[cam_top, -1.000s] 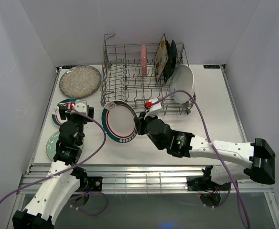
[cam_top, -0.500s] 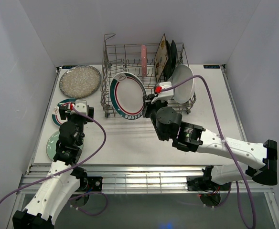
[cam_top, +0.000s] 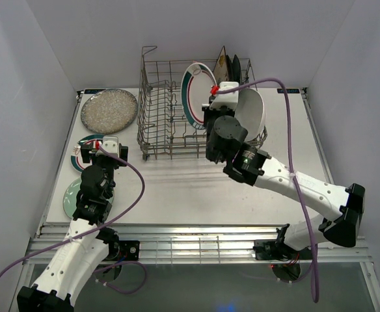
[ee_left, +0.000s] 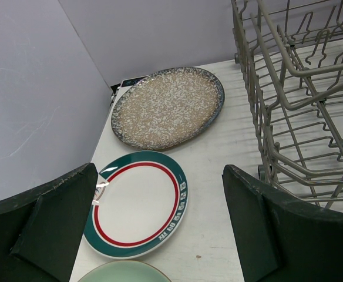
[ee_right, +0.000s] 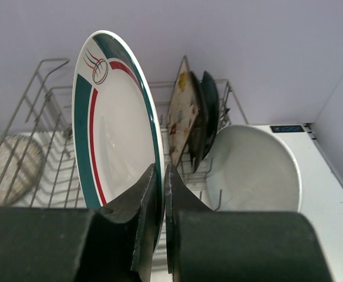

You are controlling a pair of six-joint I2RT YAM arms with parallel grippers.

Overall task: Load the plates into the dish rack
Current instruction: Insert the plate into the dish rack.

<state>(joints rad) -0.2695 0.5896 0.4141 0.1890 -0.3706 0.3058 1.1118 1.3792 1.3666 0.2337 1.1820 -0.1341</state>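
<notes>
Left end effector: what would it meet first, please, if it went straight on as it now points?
Most likely the back wall ahead of the open left end effector; the flat plates lie below its path. Depth is unclear, so I am unsure.

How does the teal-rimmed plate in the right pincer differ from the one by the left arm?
The held plate stands on edge, its rim clamped by the right pincer at the dish rack; the table plate lies flat, untouched. The held plate's teal band is broken; the table plate's is a full ring. Both are round, white, with a red line.
</notes>
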